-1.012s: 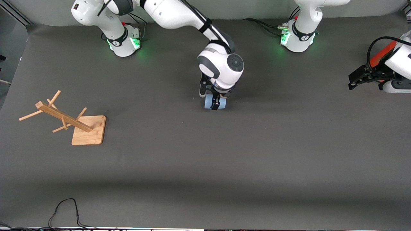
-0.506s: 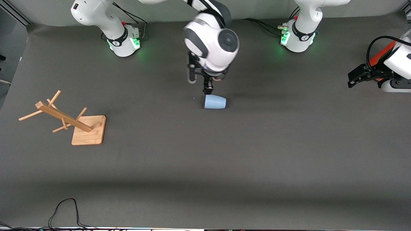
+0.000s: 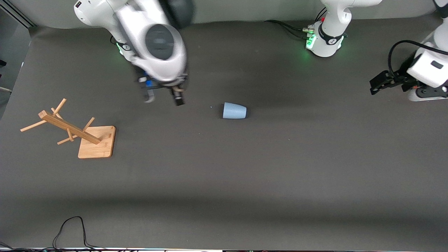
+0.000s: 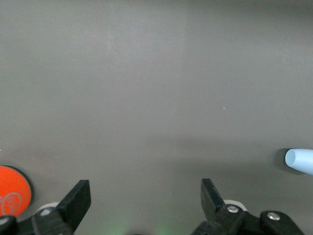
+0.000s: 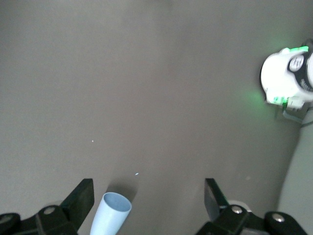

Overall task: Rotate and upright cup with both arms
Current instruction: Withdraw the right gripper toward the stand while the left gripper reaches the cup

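Dark grey matting [image 3: 224, 182] covers the whole table. Nearest the front camera, toward the right arm's end, a wooden rack [image 3: 71, 131] is seen standing on its square base. Farther from the camera, the cup [image 3: 234, 111] lies on its side at mid-table, held by nothing; its rim is turned toward the right arm's end. The right gripper [image 3: 163, 99] is raised over bare matting between the rack and the cup, its jaws spread wide and empty; in the right wrist view the cup's rim [image 5: 116, 201] is seen close to one fingertip. The left gripper [image 3: 379, 84] waits at the left arm's end, well apart from the cup, jaws wide and empty. An orange-red disc [image 4: 13, 190] appears beside it in the left wrist view.
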Tool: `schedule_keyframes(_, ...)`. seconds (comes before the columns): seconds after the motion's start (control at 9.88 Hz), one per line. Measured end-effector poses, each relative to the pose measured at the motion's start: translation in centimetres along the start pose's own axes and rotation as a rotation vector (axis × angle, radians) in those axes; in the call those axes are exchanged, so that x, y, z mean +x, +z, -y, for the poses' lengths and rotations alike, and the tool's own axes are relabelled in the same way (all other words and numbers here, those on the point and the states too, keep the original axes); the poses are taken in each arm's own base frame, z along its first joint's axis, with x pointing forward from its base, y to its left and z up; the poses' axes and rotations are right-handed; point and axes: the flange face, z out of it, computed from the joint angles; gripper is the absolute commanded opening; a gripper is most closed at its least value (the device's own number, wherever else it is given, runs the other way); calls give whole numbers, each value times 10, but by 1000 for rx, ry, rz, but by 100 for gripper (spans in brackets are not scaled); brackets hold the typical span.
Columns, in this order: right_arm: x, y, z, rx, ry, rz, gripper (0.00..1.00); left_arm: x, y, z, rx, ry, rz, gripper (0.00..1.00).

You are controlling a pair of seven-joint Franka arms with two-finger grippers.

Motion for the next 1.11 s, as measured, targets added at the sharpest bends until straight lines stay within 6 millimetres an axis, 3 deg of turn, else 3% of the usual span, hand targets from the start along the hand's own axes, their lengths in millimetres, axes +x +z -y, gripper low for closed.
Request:
schedule_keyframes(0.2,93,-23,-32,42,-163,67,100,-8,-5,-21,10,-16,19,100)
schedule_keyframes(0.3,137,-29,-50,65,-241,81,100,-16,-8,-51,18,-48,11,100)
schedule_keyframes(0.51,205,-33,-78,96,-426,71,100,-45,-9,-132,39,-69,-3,100)
schedule_keyframes(0.71,251,-33,-95,119,-580,65,100,-81,8,-215,66,-50,9,100)
schedule_keyframes(0.91,283,-33,-102,155,-723,44,100,-118,36,-291,120,-9,15,100)
schedule_keyframes(1.11,308,-33,-107,191,-852,11,100,-142,70,-356,178,-8,-8,100)
